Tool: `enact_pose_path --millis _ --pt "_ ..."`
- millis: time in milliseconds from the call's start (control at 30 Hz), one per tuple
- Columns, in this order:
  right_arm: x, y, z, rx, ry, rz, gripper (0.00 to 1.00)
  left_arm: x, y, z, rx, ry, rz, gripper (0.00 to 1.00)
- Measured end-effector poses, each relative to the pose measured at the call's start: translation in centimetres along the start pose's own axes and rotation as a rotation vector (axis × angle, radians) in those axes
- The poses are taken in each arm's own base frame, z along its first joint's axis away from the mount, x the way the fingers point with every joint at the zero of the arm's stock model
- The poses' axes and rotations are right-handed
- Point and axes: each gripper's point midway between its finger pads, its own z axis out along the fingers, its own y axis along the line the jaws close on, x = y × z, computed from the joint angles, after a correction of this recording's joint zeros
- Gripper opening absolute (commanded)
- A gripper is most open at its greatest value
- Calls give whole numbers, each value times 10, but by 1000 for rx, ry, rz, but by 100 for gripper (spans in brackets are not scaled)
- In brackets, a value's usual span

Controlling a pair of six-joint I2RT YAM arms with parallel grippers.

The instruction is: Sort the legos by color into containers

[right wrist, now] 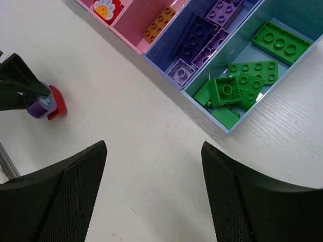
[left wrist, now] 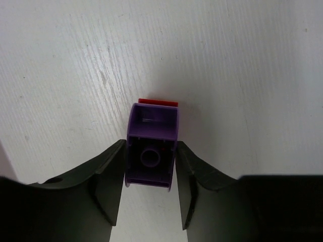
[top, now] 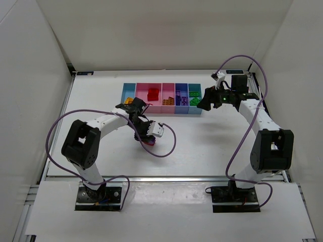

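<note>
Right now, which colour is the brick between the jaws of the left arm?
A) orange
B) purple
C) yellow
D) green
B: in the left wrist view the left jaws stand against both sides of a purple brick, with the edge of a red brick showing just beyond it.

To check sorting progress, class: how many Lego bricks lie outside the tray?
2: a purple brick between the fingers of the left gripper, and a red brick right against it. Others may be hidden.
</note>
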Motion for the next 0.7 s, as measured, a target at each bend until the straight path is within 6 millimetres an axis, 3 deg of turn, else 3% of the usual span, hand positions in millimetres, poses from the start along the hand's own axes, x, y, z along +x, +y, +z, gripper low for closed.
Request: enact_pose_path --millis 133,233,367,433,567,700 --pt "0 0 0 0 0 0 78 0 1 0 -3 2 -14 29" --pt "0 0 0 0 -1 1 78 0 1 0 -4 2 -35 23" --pt "-3 4 0 -28 -14 4 78 -11 10 -8 -23 -42 -129 22" --pt "-6 12 1 -75 -31 10 78 -26 24 -22 -57 -124 -237 22" --pt "-10 39 3 -229 -73 36 77 -57 78 -72 -187 -371 -510 23" --pt "-18 78 6 -431 -95 10 77 -68 110 -118 -265 -620 -764 23"
